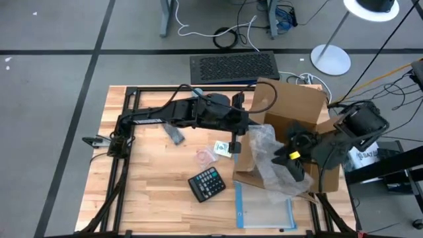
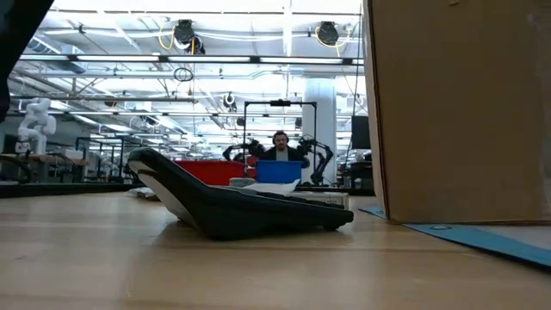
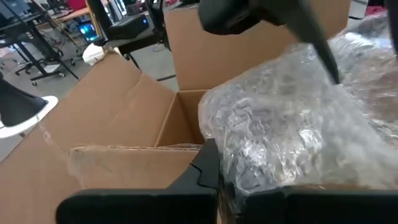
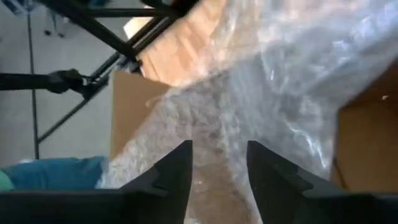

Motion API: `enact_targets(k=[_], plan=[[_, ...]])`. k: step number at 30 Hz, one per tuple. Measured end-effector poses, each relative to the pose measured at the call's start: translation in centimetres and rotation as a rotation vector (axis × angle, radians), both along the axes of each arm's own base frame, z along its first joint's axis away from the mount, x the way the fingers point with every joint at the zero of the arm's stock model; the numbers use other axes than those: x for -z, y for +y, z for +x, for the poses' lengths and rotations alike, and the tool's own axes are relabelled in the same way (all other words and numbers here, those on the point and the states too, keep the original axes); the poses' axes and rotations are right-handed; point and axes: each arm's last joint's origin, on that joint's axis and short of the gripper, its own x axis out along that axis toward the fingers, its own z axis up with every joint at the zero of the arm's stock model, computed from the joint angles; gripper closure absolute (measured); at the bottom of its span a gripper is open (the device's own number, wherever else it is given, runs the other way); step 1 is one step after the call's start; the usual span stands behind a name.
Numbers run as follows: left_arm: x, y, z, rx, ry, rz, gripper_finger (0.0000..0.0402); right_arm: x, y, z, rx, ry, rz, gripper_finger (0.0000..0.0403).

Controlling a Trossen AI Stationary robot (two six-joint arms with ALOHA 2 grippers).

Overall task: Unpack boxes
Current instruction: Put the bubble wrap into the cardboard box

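Brown corrugated cardboard makes up the open shipping box (image 1: 291,116), which sits at the right side of the wooden slatted table (image 1: 152,198) with its flaps up. It looks stiff but light, likely to slide or tip if pulled by one flap, so a flap edge or rim is the sensible hold. Crinkly clear bubble-wrap packing (image 1: 271,162) spills from its mouth: soft, slippery and shapeless, best pinched at a bunched fold. The right gripper (image 4: 217,165) reaches into that wrap with its fingers parted around a fold, not visibly clamped. The left gripper (image 3: 208,171), fingers closed, is at the wrap's upper left end, above the box's left side; whether it pinches wrap, cardboard or nothing I cannot tell. Beside the box lie a black keypad calculator (image 1: 207,184) and a clear blue-edged plastic pouch (image 1: 264,210).
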Motion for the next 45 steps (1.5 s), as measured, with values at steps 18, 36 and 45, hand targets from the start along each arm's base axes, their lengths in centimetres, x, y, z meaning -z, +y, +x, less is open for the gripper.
enact_targets(k=[18,36,45], plan=[[-0.8,-2.5,-2.3,0.013,0.072,-0.006,0.0322,-0.4,-1.6,0.1,0.013,-0.006,0.019,0.0253],[-4.0,-4.7,-7.5,0.147,0.072,-0.051,0.0299,-0.5,-2.3,0.3,-0.027,-0.002,-0.018,0.0261],[-4.0,-4.1,-9.4,0.075,0.179,-0.067,0.0299,0.4,-4.8,-2.9,0.058,-0.026,-0.076,0.0261]])
